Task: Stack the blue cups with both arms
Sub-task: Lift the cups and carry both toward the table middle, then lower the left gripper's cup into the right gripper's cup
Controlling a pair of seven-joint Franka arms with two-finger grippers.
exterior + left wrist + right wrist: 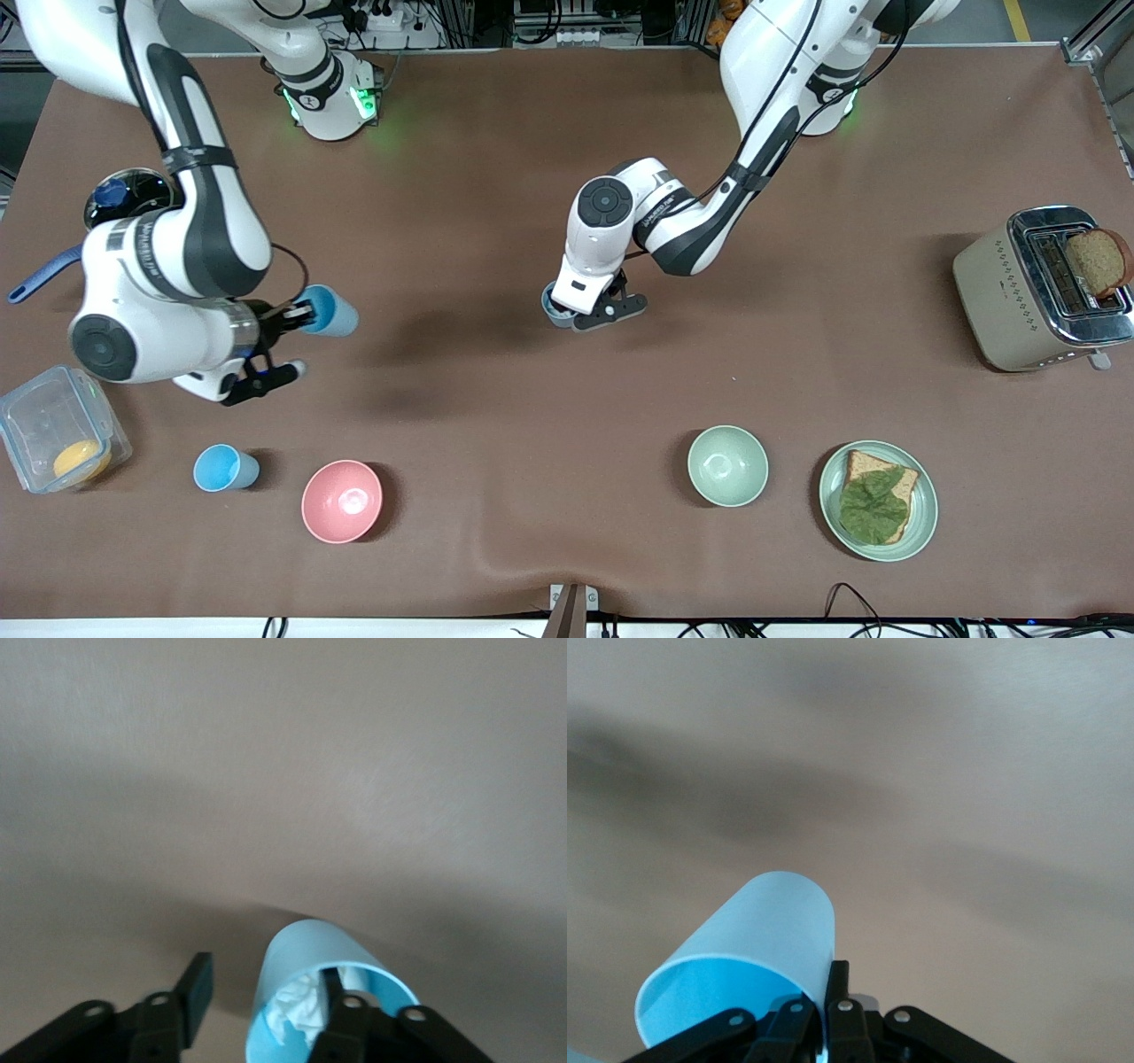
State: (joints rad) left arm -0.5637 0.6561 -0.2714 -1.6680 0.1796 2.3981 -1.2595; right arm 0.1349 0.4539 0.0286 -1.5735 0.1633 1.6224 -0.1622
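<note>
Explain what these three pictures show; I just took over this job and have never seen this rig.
The wide picture looks down from a high camera facing two white robot arms at a brown table. The other two come from cameras on each arm's wrist. The right gripper holds a blue cup by its rim, shown close up in its wrist view. The left gripper has let go of a greyer blue cup mid-table; its wrist view shows something white and crumpled inside that cup. A third blue cup stands nearer the front camera, beside a pink bowl. Also there: a green bowl, a plate of bread, a toaster, a clear box.
</note>
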